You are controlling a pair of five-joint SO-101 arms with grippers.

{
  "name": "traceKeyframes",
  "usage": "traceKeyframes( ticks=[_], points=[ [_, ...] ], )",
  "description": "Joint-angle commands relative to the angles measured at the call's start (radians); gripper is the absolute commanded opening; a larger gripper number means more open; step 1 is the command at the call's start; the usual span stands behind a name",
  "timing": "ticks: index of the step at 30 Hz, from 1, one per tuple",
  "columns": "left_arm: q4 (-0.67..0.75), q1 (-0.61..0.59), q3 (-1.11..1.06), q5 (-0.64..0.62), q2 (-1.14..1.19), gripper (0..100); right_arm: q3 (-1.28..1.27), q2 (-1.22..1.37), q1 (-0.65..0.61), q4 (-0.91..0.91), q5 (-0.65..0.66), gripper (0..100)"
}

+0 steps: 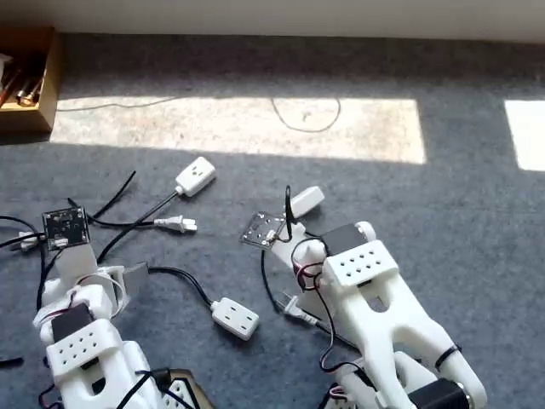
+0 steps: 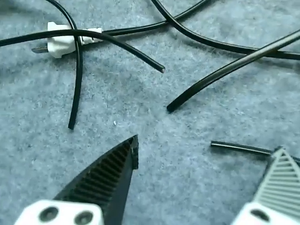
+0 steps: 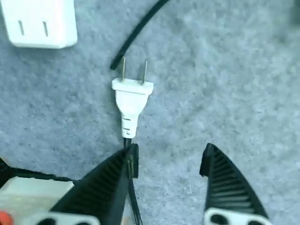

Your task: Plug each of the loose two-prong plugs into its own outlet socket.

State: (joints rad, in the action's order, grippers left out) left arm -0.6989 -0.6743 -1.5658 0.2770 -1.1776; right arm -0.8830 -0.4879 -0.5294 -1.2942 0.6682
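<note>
Since the right arm's jaws stand fairly wide and empty, one tip just beside the cord behind the white plug (image 3: 132,96) at the centre of the right wrist view, I'd worry a closing pinch catches only cord. The plug would then swivel and its prongs miss the outlet (image 3: 40,21) in the upper left corner. The left arm's jaws gape wide too, holding nothing above the bare grey carpet (image 2: 197,187). Another plug (image 2: 61,41) lies upper left there, crossed by black cords (image 2: 220,44) that could snag.
</note>
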Motion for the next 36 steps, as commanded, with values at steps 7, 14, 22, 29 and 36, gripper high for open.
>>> traceKeyframes(
  ticks=[7, 14, 22, 29, 36],
  points=[
    [0.023, -0.005, -0.035, 0.000, -0.090, 41, -0.303, -0.077, -0.044, 0.406, -0.207, 21.3],
    [0.023, -0.004, -0.054, 0.044, -0.097, 41, -0.366, -0.091, -0.044, 0.449, -0.288, 21.3],
    [0.023, 0.038, -0.054, 0.048, -0.097, 41, -0.280, -0.133, -0.127, 0.249, -0.308, 21.6],
    [0.023, 0.038, -0.054, 0.049, -0.097, 41, -0.199, -0.156, -0.140, 0.182, -0.313, 21.7],
    [0.023, 0.038, -0.056, 0.049, -0.097, 41, -0.193, -0.156, -0.222, 0.127, -0.307, 21.7]
  ],
)
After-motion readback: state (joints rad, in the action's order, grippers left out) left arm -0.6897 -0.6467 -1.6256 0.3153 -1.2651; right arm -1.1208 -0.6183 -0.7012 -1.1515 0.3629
